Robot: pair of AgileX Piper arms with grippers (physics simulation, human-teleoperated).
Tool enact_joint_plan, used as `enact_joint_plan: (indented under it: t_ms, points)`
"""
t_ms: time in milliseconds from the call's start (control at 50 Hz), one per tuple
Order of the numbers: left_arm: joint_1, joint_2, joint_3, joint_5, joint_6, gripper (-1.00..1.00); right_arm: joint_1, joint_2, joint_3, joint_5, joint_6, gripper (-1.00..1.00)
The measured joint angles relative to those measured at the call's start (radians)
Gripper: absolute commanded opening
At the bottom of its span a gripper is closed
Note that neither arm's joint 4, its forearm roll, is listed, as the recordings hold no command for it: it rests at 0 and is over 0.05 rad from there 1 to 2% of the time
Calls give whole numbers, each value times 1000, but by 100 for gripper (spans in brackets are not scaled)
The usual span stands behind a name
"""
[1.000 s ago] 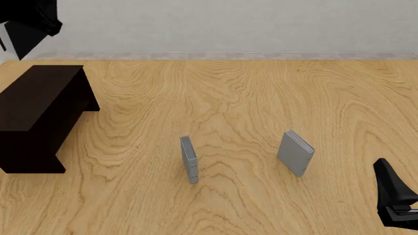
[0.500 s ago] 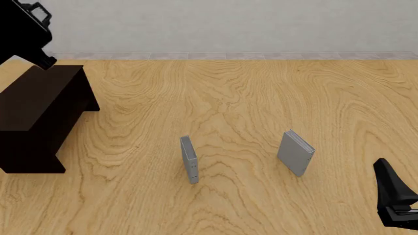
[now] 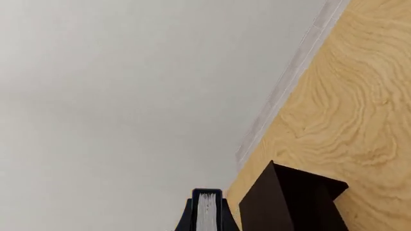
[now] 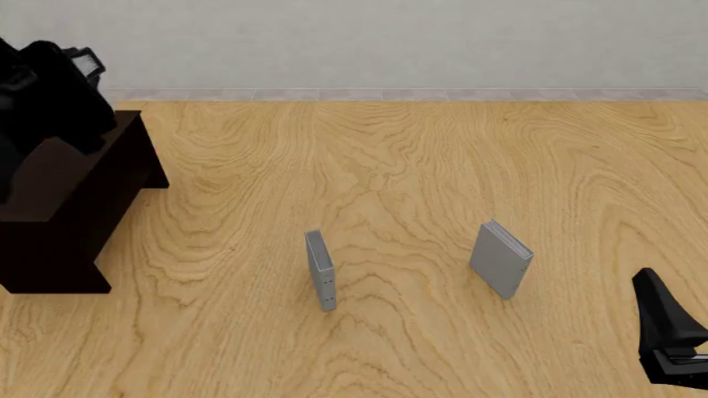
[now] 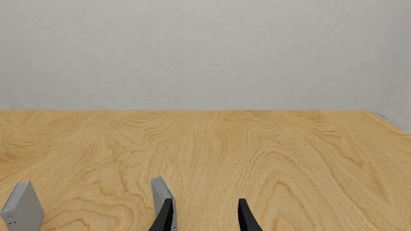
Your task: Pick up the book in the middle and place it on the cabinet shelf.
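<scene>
Grey book (image 3: 206, 211) in left claw (image 3: 206, 222) above cabinet shelf (image 4: 66, 178).

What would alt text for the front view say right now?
The left arm holds a grey book over the dark cabinet at the table's far left. Two small grey books stand upright mid-table, and the right gripper sits idle at the near right.

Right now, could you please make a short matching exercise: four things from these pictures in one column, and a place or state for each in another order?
Things:
1. book
2. cabinet shelf
3. grey books
4. right tool

Descriptions:
A. open, holds nothing
B. stand upright on the table
C. at the table's left edge
D. held in the left tool

Pairs: 1-D, 2-C, 3-B, 4-A
</scene>
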Motion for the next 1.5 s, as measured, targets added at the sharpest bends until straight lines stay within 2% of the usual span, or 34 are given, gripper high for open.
enact_joint_plan:
  t_ms: [340, 620, 1240, 1500]
  points:
    - [34, 52, 52, -99, 88, -100, -1, 0, 0, 0, 0, 100]
    - [56, 80, 82, -143, 117, -100, -3, -1, 0, 0, 1, 100]
    - [90, 87, 100, -91, 56, -100, -1, 0, 0, 0, 0, 100]
    - [91, 80, 102, -53, 5, -100, 0, 0, 0, 0, 0, 100]
